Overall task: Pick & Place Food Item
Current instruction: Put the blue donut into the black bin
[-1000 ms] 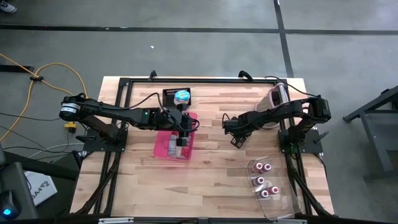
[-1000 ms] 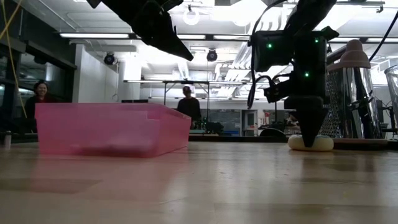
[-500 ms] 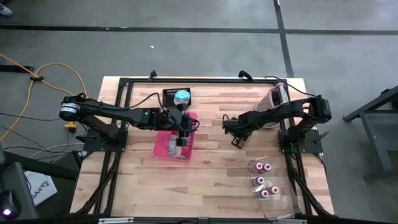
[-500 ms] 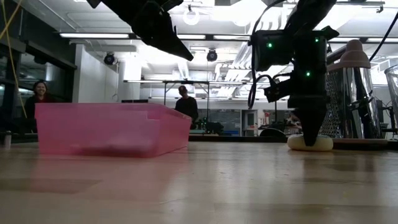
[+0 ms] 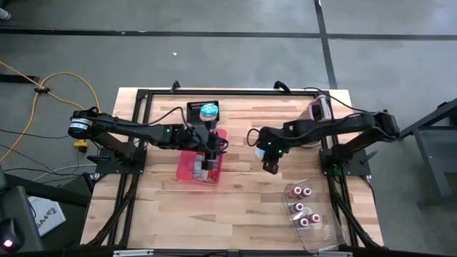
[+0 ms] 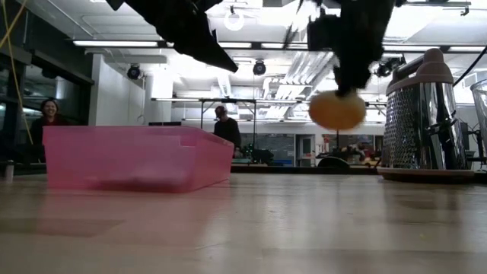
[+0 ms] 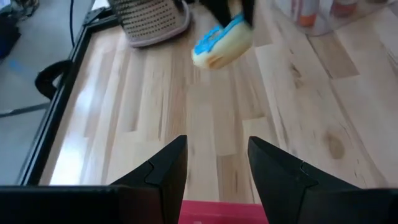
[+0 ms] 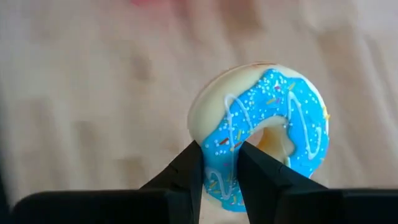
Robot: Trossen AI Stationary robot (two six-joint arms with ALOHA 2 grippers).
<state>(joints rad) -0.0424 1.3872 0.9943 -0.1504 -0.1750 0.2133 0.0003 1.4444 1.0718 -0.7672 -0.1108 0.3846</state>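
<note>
Donut point(image 8: 261, 134), blue-iced with sprinkles, pinched by the rim in the right hand point(image 8: 219, 171) and lifted clear of the counter point(image 5: 243, 193); in the low view it hangs in the air point(image 6: 337, 109). Right hand point(image 5: 265, 151) sits mid-counter, at 3 o'clock from the pink bin point(image 5: 191, 168), apart from it. Left hand point(image 5: 209, 158) hovers over the bin, fingers point(image 7: 163, 169) parted, gripping nothing. Grater point(image 6: 424, 118) stands at the counter's 1 o'clock corner. Black tray point(image 5: 194, 108) with another blue donut at 12 o'clock of the bin. Clear tray point(image 5: 325, 227) of small pink-topped items at 5 o'clock.
</note>
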